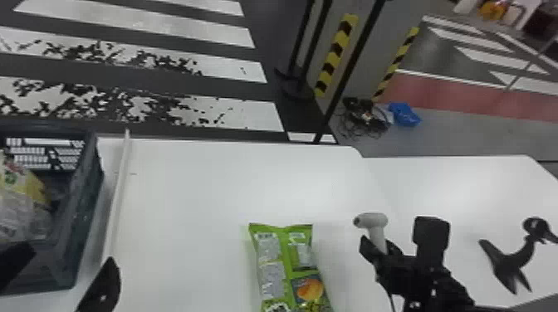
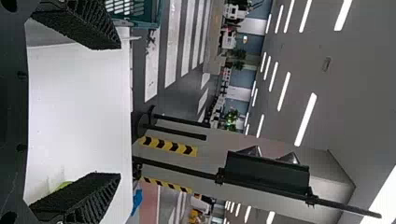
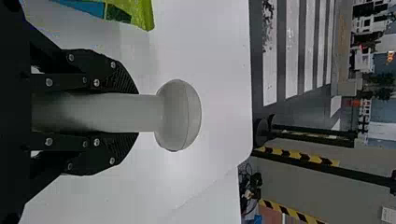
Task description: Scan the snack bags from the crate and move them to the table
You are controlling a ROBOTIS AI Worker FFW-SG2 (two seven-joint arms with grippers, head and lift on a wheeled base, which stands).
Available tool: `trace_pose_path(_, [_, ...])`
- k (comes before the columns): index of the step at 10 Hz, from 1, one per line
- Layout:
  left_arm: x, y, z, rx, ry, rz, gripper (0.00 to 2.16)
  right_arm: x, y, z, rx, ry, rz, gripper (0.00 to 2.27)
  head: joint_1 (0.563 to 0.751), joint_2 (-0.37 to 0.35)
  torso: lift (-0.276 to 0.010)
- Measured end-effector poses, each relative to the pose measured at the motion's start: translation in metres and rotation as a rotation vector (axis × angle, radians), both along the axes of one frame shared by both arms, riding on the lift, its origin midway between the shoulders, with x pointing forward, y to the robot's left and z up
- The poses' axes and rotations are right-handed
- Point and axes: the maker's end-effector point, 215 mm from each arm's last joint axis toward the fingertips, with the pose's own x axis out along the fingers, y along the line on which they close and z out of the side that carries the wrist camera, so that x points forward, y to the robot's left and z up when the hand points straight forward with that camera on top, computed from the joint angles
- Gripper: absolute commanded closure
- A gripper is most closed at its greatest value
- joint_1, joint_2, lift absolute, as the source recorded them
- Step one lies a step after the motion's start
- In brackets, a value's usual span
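Scanner [image 1: 371,220] sits pinched in right gripper [image 1: 381,246] | green snack bag [image 1: 286,265] lies on table [image 1: 207,186] between grippers | left gripper [image 1: 70,254], fingers spread, near crate [image 1: 88,203]

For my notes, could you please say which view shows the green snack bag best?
The head view, since it shows most of the green snack bag. The right wrist view catches one end; the left wrist view, a green sliver.

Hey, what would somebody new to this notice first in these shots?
Probably the bright green snack bag lying on the white table. Next, to the bag's right, the pale scanner held in the right gripper, and then the dark crate at the head view's left edge.
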Motion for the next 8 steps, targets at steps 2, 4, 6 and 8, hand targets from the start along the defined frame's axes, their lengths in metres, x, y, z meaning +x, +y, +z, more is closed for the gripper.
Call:
trace_pose_path(2, [-0.003, 0.000, -0.005, 0.006, 0.009, 0.005, 0.01, -0.001, -0.017, -0.027, 0.033, 0.056, 0.008, 2.24, 0.695, -0.350, -0.095])
trace_pose_path(4, [-0.006, 0.001, -0.005, 0.011, 0.010, 0.011, 0.01, 0.012, -0.015, -0.037, 0.076, 0.038, 0.049, 2.24, 0.695, -0.350, -0.095])
trace_pose_path(6, [-0.007, 0.001, -0.002, 0.016, 0.005, 0.015, 0.01, 0.025, -0.013, -0.041, 0.099, 0.028, 0.065, 2.24, 0.695, -0.350, -0.095])
trace_pose_path(8, [-0.009, -0.004, 0.001, 0.027, 0.002, 0.017, 0.01, 0.032, -0.020, -0.054, 0.118, 0.031, 0.074, 2.24, 0.695, -0.350, -0.095])
